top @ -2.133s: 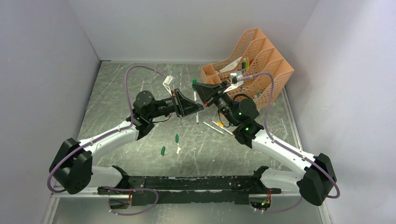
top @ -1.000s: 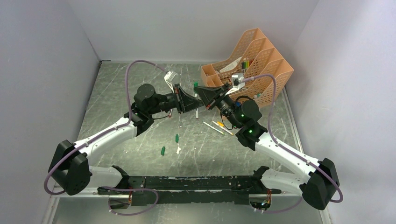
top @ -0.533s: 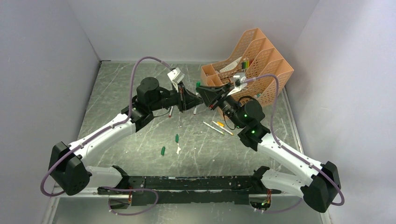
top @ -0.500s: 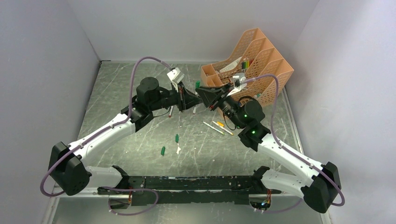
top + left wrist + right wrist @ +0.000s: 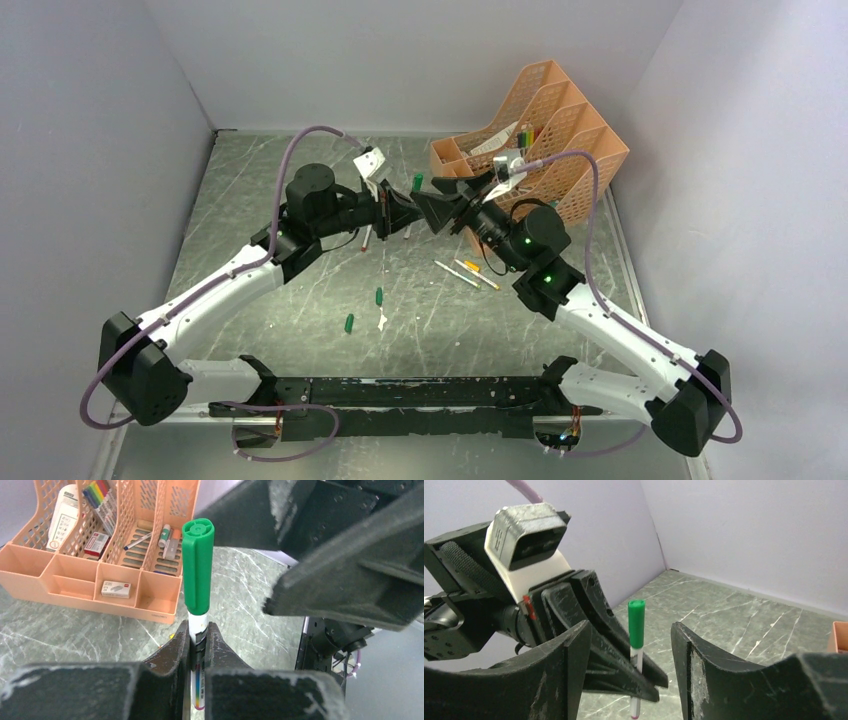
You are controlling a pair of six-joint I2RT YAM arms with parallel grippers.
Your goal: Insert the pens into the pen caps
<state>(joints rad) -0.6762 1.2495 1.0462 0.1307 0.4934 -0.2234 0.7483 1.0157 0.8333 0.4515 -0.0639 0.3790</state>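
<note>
The capping step looks done: at centre frame the left hand (image 5: 199, 642) pinches a pen (image 5: 198, 627) upright, with the green cap (image 5: 197, 565) seated on top. The right hand (image 5: 629, 627) stands wide, not touching it. The next move probably calls for closing the right hand on the cap again.

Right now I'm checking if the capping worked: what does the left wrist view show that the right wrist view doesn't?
Only the left wrist view: the orange organiser with multicoloured markers in it. Only the right wrist view: the camera housing on the left arm, and the right gripper open, a finger each side of the green cap, not touching. Both: that cap seated on the white pen, upright in the shut left gripper.
</note>
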